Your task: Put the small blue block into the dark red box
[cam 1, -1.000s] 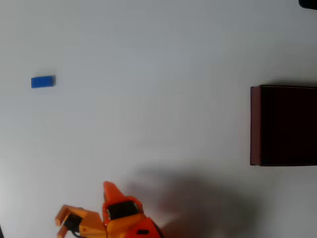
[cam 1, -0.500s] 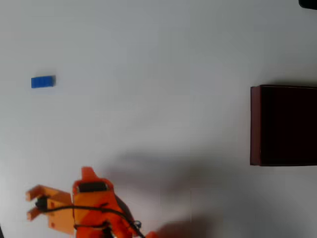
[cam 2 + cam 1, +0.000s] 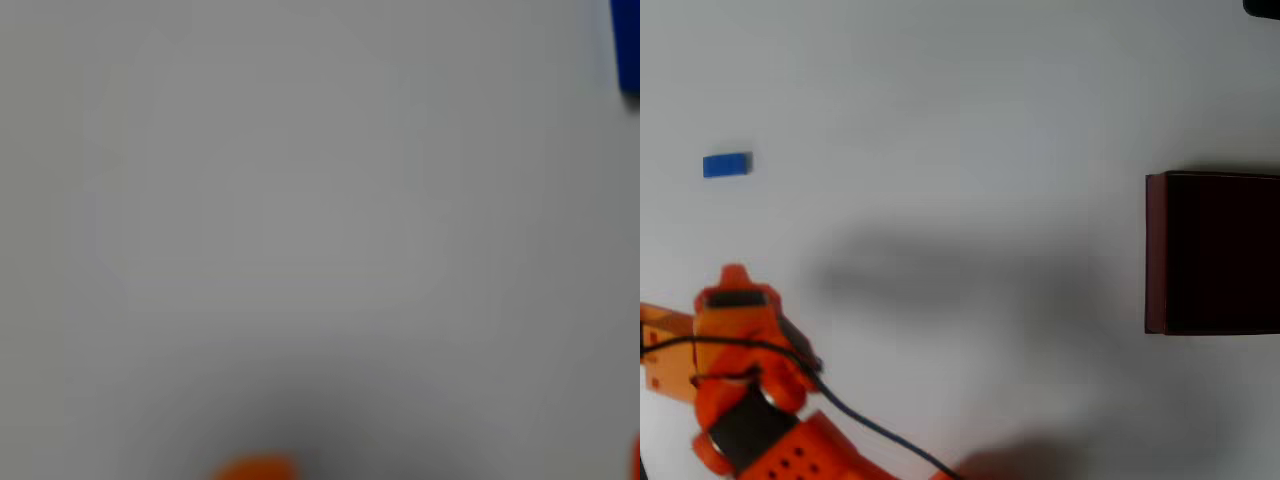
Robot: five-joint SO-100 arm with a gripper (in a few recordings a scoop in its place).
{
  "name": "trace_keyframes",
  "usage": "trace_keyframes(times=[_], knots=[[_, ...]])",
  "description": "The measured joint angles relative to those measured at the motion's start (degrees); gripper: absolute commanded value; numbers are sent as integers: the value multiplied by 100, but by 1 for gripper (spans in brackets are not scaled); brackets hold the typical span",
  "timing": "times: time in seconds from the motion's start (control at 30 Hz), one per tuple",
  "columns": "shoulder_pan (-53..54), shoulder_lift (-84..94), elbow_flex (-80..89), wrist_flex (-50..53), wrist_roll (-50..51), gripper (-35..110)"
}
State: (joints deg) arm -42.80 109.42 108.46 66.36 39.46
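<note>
In the overhead view the small blue block lies flat on the white table at the far left. The dark red box, with its nearly black inside, stands at the right edge. My orange gripper is at the lower left, below the block and well apart from it. It is open and holds nothing, and one finger runs off the left edge. The wrist view is blurred. There a strip of the blue block shows at the top right edge, and an orange fingertip shows at the bottom.
The white table spreads between the block and the box. A dark cable trails from the arm along the bottom. A dark object sits in the top right corner.
The arm has swung left and up in the overhead view, bringing the open gripper from the bottom middle toward the left edge, closer to the blue block. Block and box have not moved.
</note>
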Motion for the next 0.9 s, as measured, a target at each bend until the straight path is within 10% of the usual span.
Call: trace_keyframes(times=[0.9], knots=[[158,-6021,-8323,3120,-281,18]])
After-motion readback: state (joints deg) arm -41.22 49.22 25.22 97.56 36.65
